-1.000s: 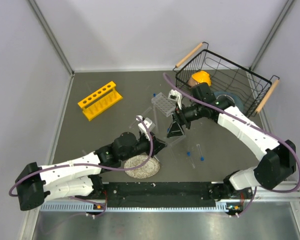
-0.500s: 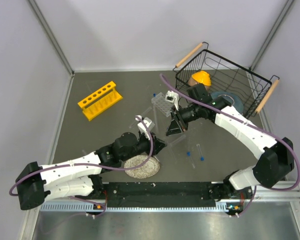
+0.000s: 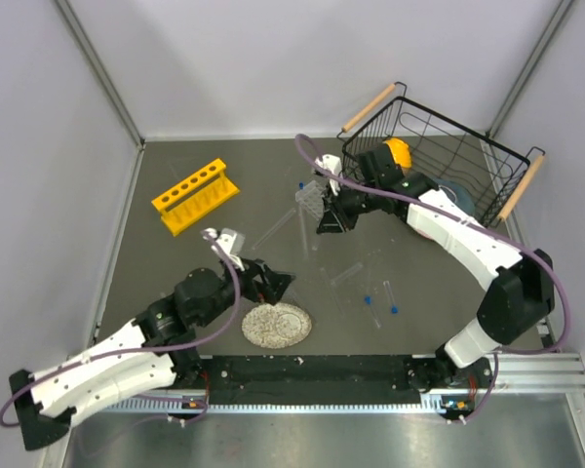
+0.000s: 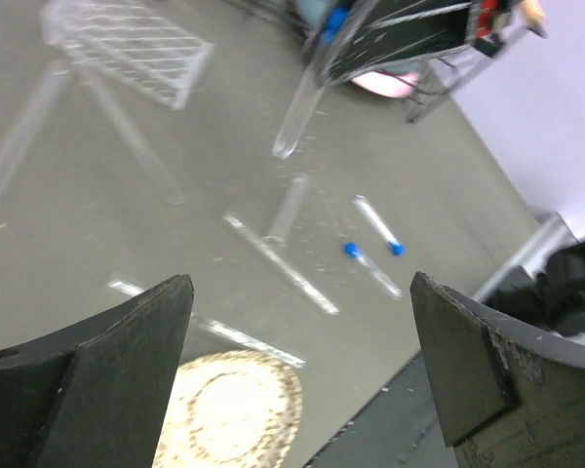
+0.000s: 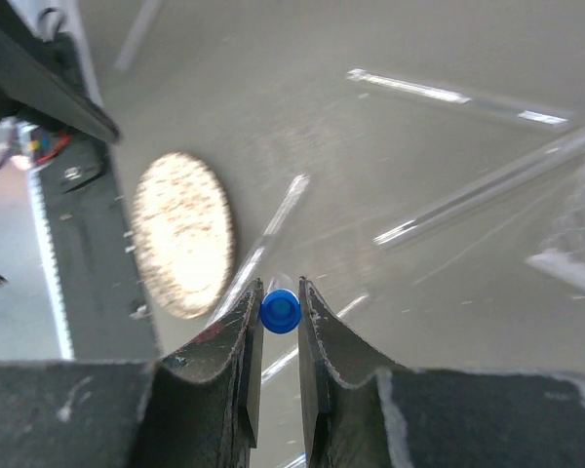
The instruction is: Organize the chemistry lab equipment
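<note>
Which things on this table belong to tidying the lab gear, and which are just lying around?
Job: yellow six-hole tube rack; small clear plastic rack; long clear test tubes; short blue-capped clear vials.
Lying about: black wire basket; round speckled flat disc.

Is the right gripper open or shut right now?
Shut on a vial: its blue cap sits pinched in the right gripper.

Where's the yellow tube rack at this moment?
Top view: the yellow six-hole rack sits at the far left of the table, alone, well left of the small clear rack and the black wire basket.
</note>
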